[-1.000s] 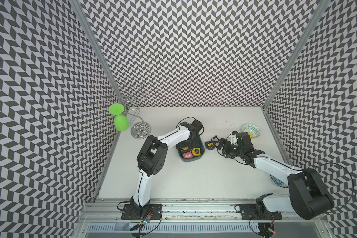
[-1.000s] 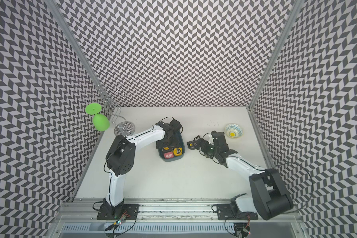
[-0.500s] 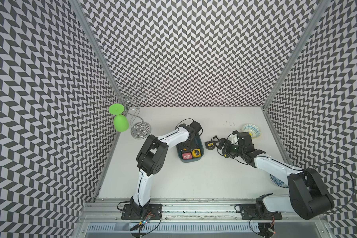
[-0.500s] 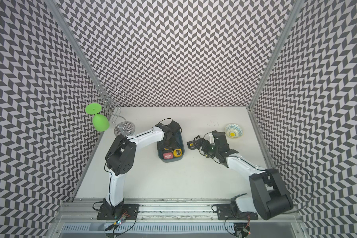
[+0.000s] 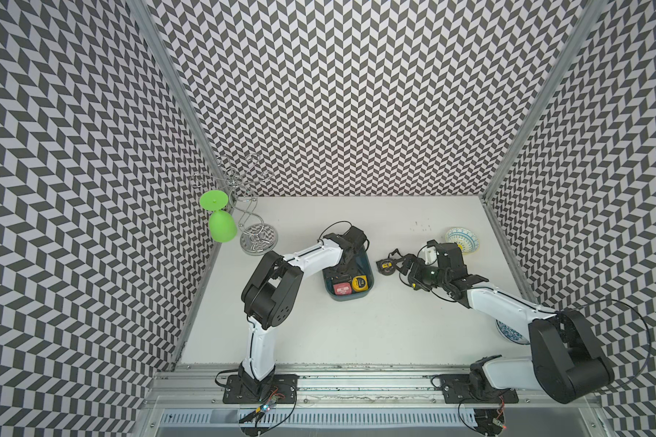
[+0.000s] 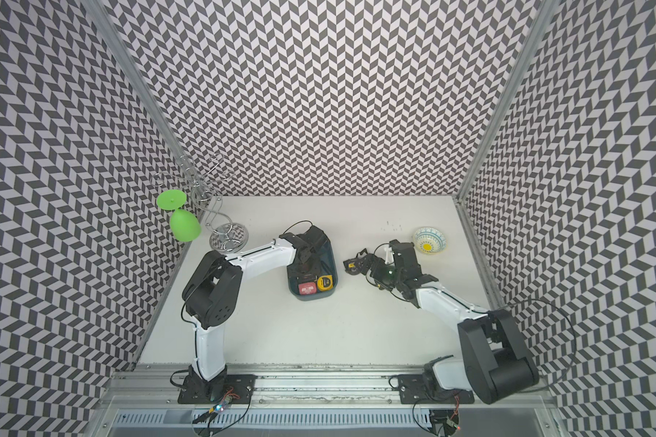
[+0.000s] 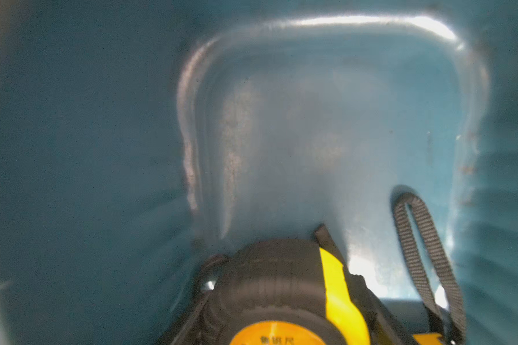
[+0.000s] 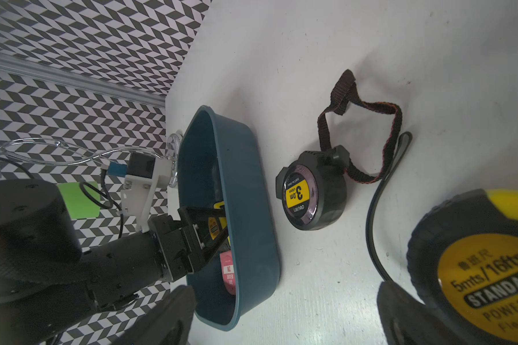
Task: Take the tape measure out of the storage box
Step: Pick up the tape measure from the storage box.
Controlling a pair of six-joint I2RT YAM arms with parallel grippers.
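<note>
while clamped (left gripper (image 8: 217,222)), tape (image 7: 275,283) rests

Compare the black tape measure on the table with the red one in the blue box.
The black tape measure lies on the table; the red tape measure lies inside the box. The black one trails a strap; the red one shows none. Both lie flat, label up.
</note>
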